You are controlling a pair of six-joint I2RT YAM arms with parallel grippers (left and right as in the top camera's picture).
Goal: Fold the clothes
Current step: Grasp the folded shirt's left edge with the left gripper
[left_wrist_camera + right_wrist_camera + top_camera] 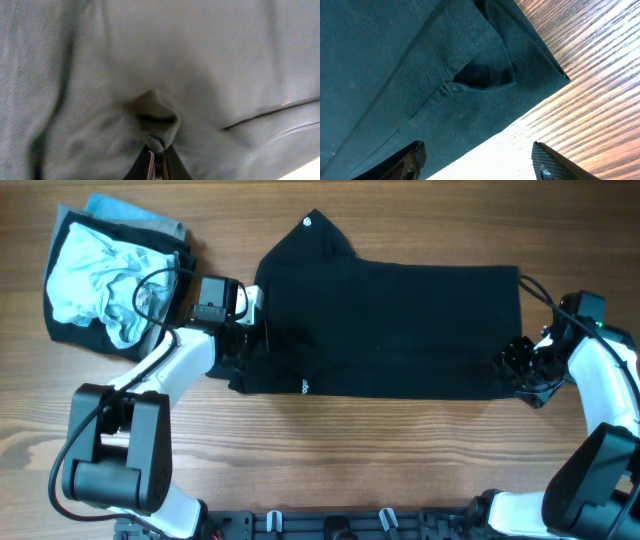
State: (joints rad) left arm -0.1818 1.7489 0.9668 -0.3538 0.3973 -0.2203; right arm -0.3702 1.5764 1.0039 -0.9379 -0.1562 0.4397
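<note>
From above, the black T-shirt (390, 325) lies spread flat across the middle of the wooden table (330, 460) as a rough rectangle, with one corner poking up at its top left. The left gripper (248, 330) sits at the shirt's left edge and the right gripper (512, 362) at its lower right corner. A loose pile of other clothes (110, 280), pale blue over black and grey-blue, sits at the table's top left, well apart from the shirt.

The overhead view does not show how the jaws stand; the wrist cameras do. In the left wrist view the left gripper (156, 150) is closed tight, pinching a small puckered fold of the shirt's cloth (150, 112), which fills the whole picture. In the right wrist view the right gripper (477, 146) is wide open and holds nothing: its two fingers (412, 159) stand apart, with the shirt's hemmed corner (470, 75) lying on bare wood (590, 100) just ahead of them.

A small round white mark (307, 221) shows on the shirt's raised corner and another white mark (304, 385) near its lower edge; both are too small to read
</note>
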